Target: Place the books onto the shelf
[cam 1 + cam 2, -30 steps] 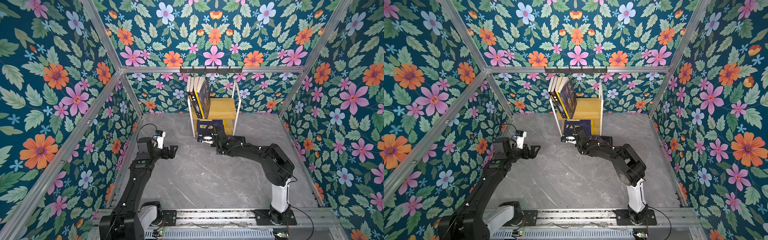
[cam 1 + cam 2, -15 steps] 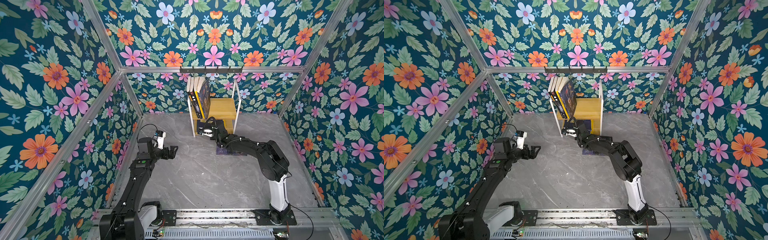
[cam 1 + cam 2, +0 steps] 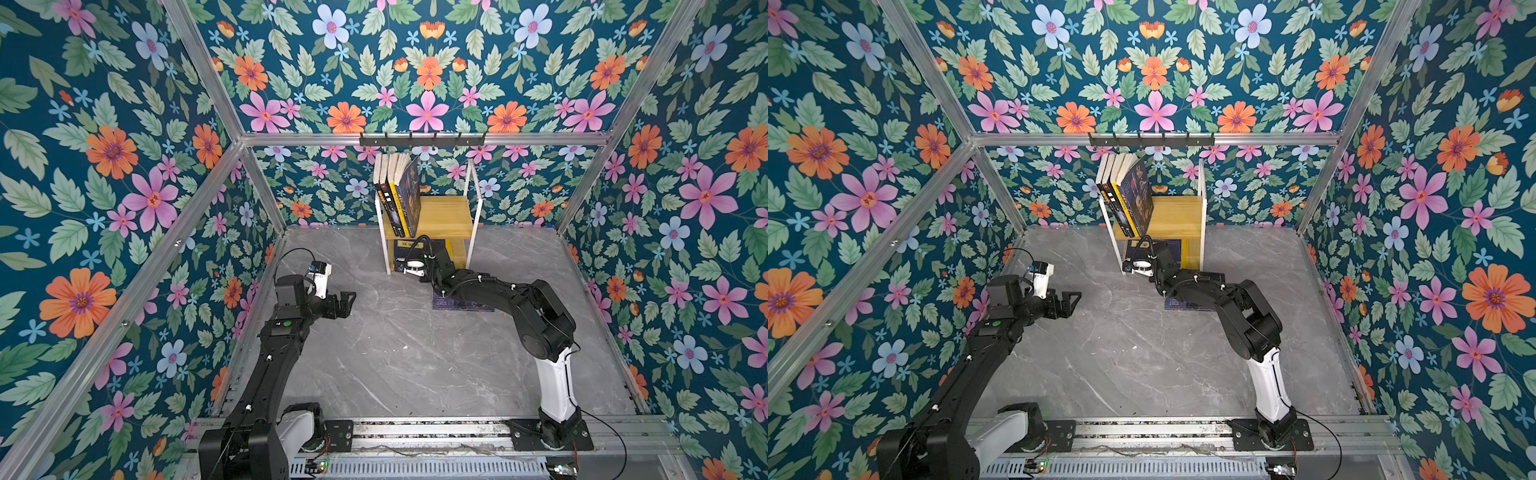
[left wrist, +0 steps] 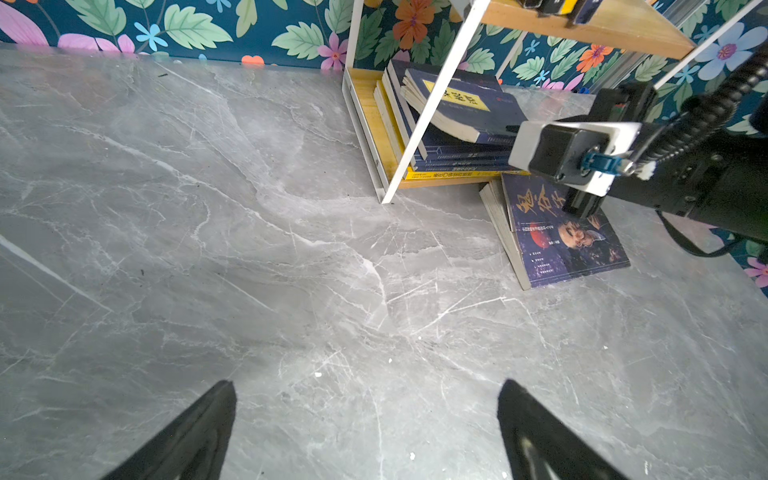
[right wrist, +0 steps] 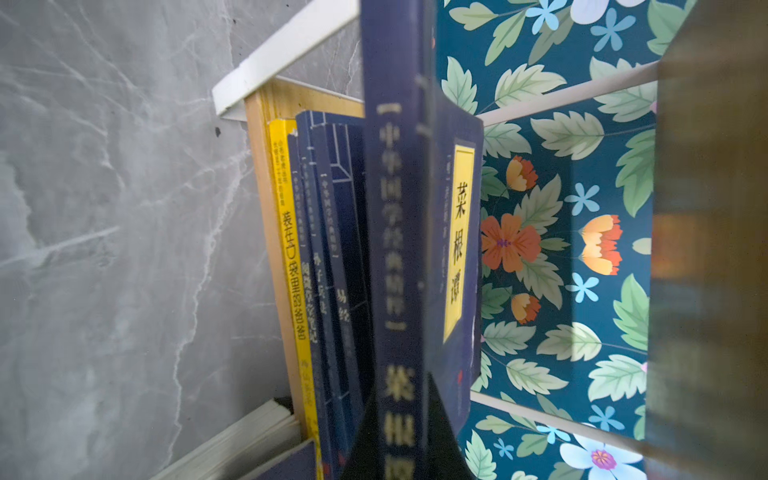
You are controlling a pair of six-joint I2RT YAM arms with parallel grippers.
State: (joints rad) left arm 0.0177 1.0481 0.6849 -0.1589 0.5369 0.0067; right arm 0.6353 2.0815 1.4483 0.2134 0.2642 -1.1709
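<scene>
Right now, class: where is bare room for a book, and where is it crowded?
Free: upper board right of the leaning books; grey table by the left hand. Crowded: lower tier, stacked books, the right hand holding a navy book.

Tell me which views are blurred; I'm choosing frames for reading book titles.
Right wrist view: the navy book sits too near the lens, spine soft, and the shelf board is a smear. Left wrist view: sharp, the purple book cover crisp. Both top views: evenly lit, sharp.
</scene>
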